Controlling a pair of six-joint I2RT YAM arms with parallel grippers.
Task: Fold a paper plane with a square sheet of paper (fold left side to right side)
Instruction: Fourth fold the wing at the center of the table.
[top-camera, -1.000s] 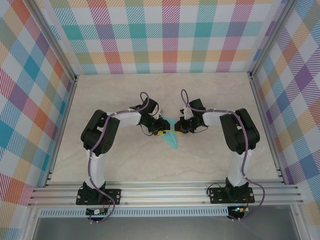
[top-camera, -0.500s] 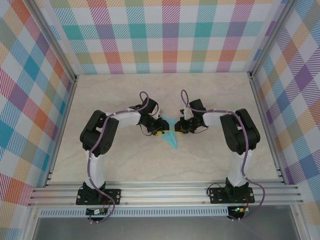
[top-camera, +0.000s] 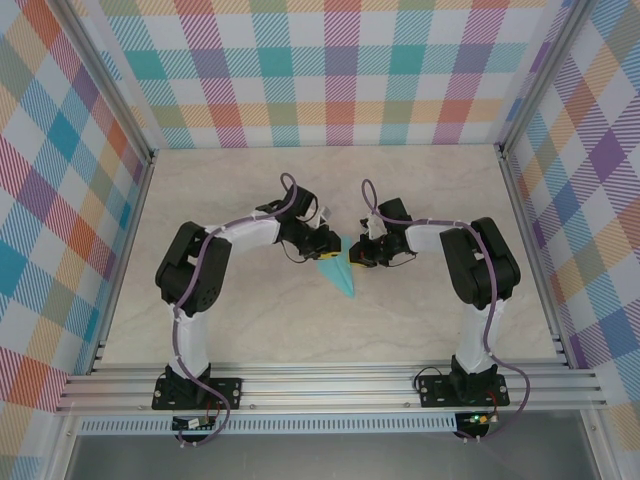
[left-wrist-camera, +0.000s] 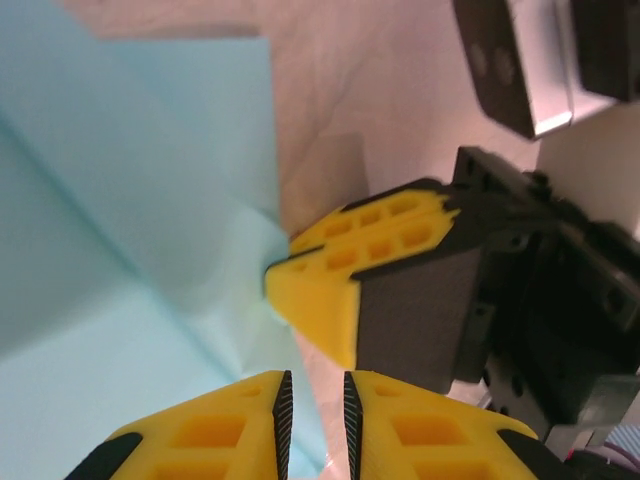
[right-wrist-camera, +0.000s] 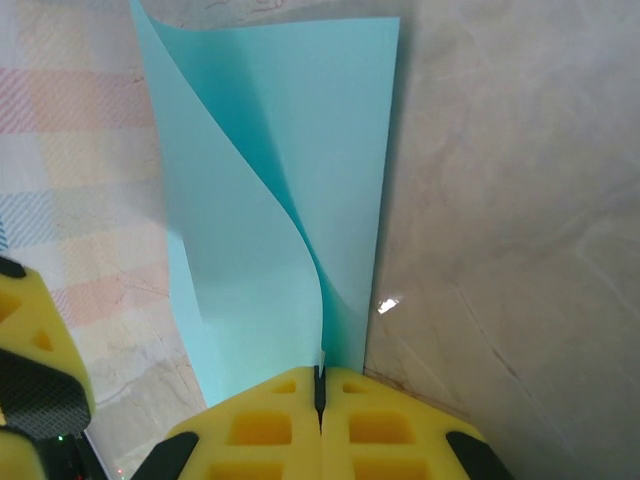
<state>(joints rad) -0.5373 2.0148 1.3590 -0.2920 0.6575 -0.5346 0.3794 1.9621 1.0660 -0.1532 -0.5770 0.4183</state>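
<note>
As seen from overhead, turquoise paper (top-camera: 344, 278): lies near the middle of the pale table (top-camera: 250, 320), between the two grippers; narrows to a sharp tip pointing toward the near edge.
Paper shape: creased, not a flat square; in the right wrist view, rises as a curved flap over a flat layer beneath.
Right gripper (right-wrist-camera: 320, 385): pressed fully together, pinching the lower edge of the raised flap right at the seam between the yellow fingertips.
Right gripper position: sits at the right side of the paper's wide end, touching it.
Left gripper (left-wrist-camera: 315, 402): yellow fingertips drawn close with a slim gap between; cannot tell whether any paper sits in that gap.
Left gripper position: reaches in from the left over the paper's wide end, just beside the right gripper.
Left wrist view: shows the right gripper's yellow tip touching a crinkled spot of the paper where creases meet.
Arms: both bent inward at the elbow, wrists facing each other above the paper.
Surround: aluminium rails along the table sides, checked pastel walls beyond.
</note>
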